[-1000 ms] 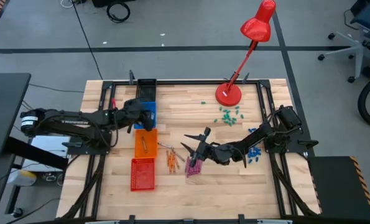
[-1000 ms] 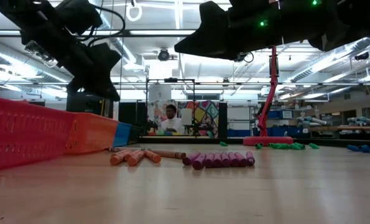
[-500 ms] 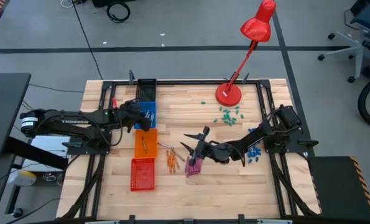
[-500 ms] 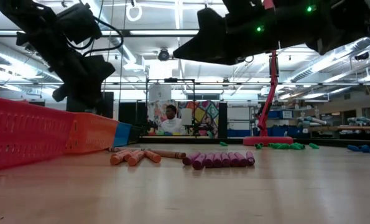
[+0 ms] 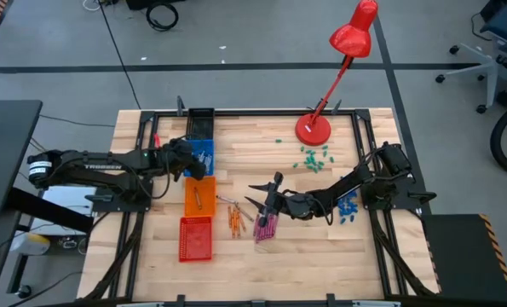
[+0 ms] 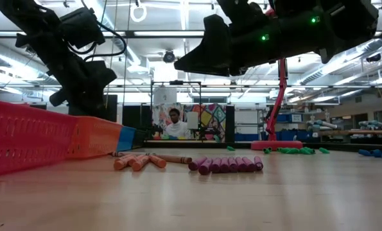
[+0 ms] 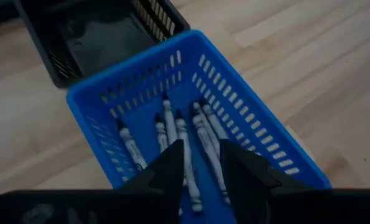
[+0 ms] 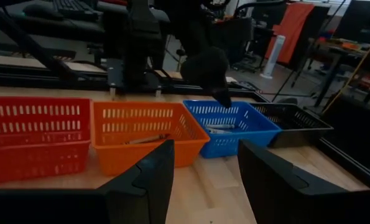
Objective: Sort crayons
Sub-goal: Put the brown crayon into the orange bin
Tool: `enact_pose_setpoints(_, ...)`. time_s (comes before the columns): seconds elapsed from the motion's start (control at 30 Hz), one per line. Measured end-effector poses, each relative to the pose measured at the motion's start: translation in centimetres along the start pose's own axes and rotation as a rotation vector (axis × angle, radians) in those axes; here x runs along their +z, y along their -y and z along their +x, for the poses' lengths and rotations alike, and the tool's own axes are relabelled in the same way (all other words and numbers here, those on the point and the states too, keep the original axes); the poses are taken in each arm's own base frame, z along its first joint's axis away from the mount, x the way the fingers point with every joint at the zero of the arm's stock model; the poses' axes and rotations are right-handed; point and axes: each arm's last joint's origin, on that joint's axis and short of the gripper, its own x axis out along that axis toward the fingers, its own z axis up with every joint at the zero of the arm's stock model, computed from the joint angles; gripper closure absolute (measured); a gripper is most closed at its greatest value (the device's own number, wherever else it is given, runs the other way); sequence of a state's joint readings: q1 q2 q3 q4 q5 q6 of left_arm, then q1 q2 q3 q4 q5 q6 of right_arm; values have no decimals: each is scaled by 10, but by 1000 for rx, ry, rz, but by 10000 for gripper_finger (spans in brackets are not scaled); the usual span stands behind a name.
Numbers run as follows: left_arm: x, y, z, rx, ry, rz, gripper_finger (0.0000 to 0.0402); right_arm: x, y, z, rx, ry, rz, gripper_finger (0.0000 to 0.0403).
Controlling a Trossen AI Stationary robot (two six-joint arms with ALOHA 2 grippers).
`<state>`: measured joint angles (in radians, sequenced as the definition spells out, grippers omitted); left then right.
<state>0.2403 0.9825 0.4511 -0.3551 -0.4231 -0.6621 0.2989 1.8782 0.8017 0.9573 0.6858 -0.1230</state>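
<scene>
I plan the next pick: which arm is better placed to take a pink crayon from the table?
Right. The right gripper hangs part open well above the pink crayons. The left gripper is far away, part open over the blue basket holding grey crayons.

1. Grey-silver crayons point(image 7: 204, 140) lie side by side in the blue basket, just beyond the left gripper's fingertips point(image 7: 180, 163).
2. Magenta-pink crayons point(image 5: 265, 227) lie in a row under the right gripper.
3. Orange crayons point(image 5: 235, 221) lie beside them.
</scene>
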Motion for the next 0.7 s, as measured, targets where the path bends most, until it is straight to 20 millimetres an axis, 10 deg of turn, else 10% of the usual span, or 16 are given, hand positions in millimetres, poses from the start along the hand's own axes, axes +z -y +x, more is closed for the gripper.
enact_pose_setpoints(0.7,14,27,-10,-206,212,86,262,-4,2,34,211,-352,58,221)
